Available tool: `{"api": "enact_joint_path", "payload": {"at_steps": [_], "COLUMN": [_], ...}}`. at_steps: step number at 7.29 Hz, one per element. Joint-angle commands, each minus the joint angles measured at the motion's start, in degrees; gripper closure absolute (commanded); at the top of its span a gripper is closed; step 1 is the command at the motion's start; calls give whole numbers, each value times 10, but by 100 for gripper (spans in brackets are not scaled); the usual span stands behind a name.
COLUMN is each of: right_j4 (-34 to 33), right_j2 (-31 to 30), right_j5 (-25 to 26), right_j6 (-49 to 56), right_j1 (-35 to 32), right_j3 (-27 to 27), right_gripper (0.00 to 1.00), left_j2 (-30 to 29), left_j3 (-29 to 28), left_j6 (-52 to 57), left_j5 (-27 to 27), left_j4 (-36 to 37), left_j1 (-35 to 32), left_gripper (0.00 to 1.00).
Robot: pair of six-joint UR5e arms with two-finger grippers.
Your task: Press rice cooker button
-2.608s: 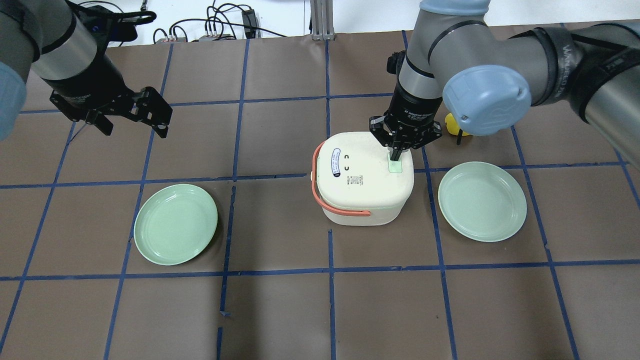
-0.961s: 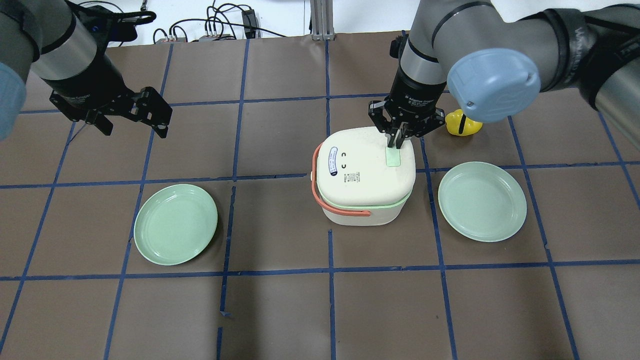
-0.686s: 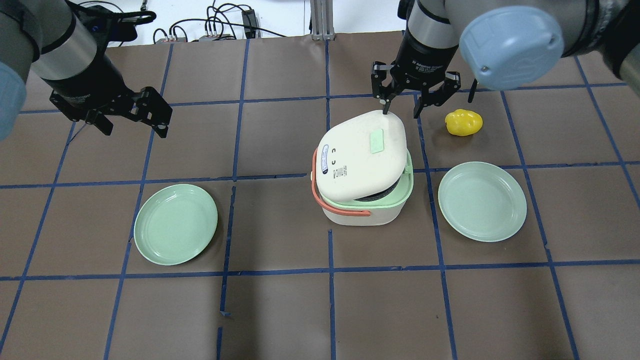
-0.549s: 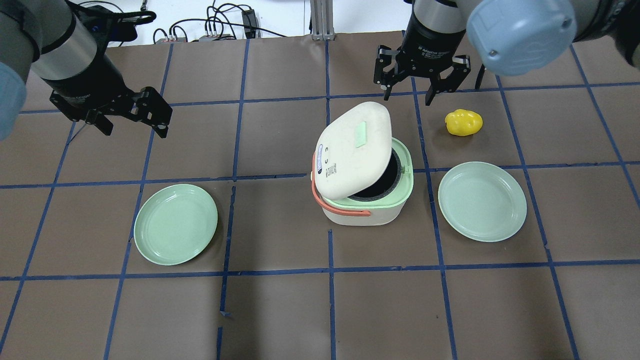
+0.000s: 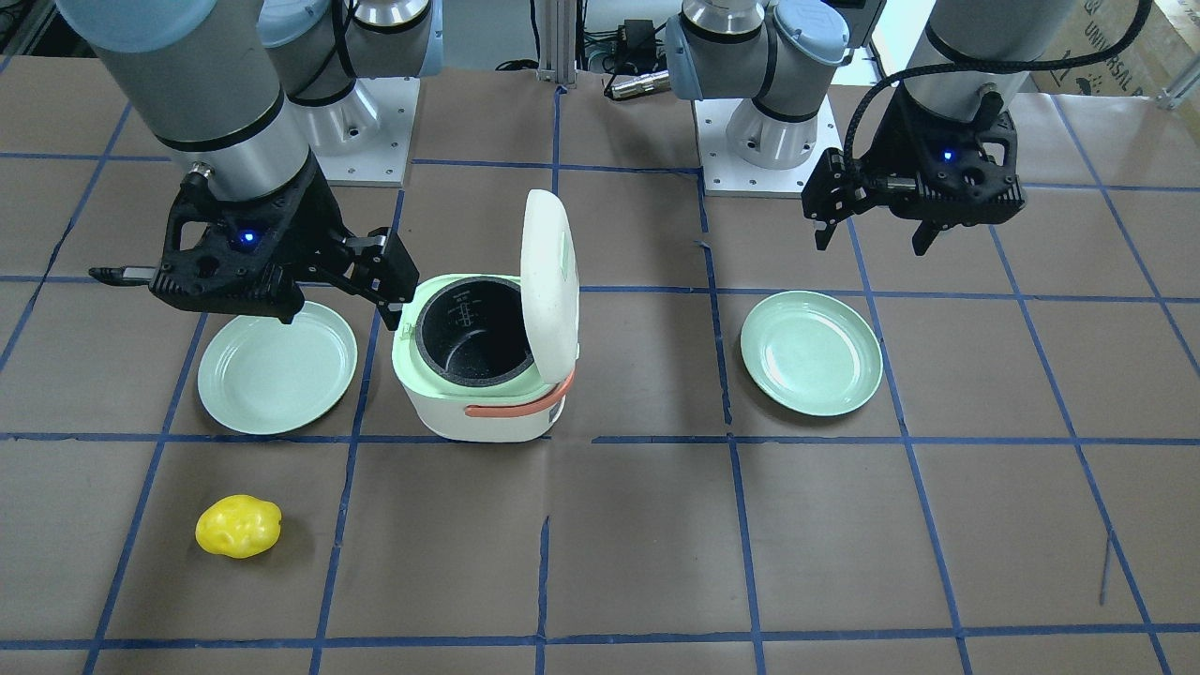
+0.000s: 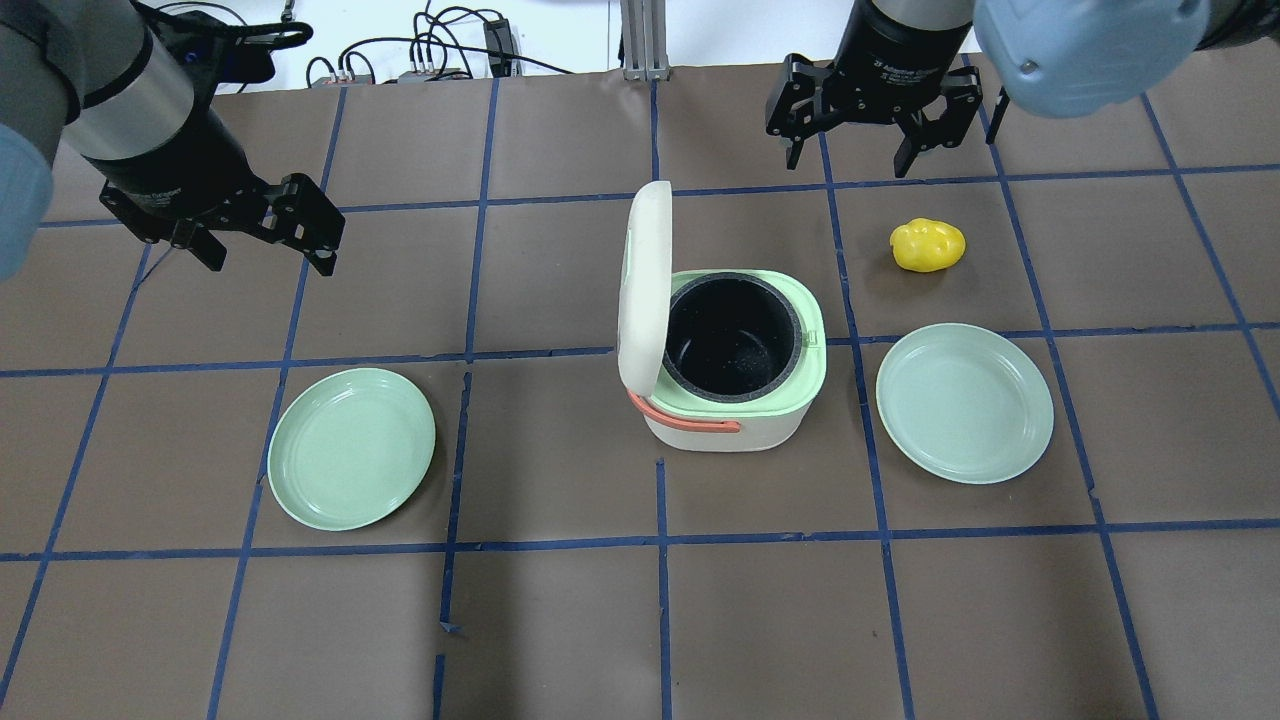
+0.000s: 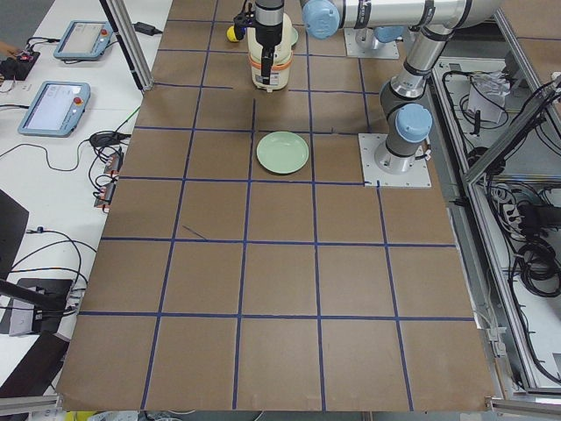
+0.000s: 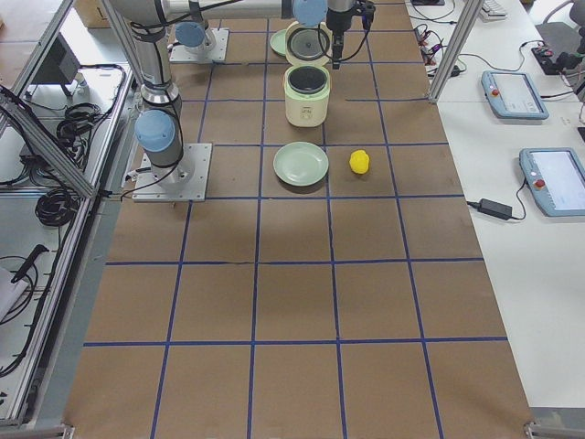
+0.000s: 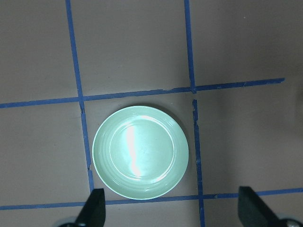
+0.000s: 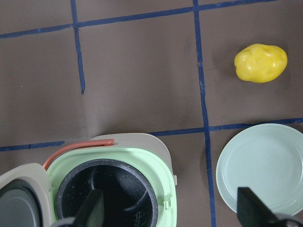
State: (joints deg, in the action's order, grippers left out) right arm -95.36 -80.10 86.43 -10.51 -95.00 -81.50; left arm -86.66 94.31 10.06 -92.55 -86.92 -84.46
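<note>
The right gripper (image 6: 848, 162) hangs with fingers spread wide, empty, touching nothing; the rice cooker (image 6: 735, 432) stands open just below them. The left gripper (image 6: 268, 258) is likewise wide and empty, above a green plate (image 6: 350, 447).

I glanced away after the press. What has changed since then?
The right gripper lifted off the rice cooker, drew back and opened; the lid swung up and stands open. The left gripper, both plates and the yellow potato stayed put.

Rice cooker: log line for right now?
rice cooker lid: open, upright | inner pot: empty | right gripper: open, apart from lid | left gripper: open, empty
</note>
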Motion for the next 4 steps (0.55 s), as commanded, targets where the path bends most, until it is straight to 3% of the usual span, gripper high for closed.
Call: {"api": "enact_joint_path", "payload": {"at_steps": [1, 4], "right_j4": [1, 2], "right_j2": [0, -2], "right_j5": [1, 1], "right_j6": [8, 8], "right_j1": [4, 6], "right_j3": [-1, -3], "right_gripper": [0, 0], "left_j2": [0, 0], "left_j3": [0, 0], "left_j6": [0, 0], "left_j5": [0, 0], "left_j4": [0, 0], "left_j1": [0, 0], "left_gripper": [0, 0]}}
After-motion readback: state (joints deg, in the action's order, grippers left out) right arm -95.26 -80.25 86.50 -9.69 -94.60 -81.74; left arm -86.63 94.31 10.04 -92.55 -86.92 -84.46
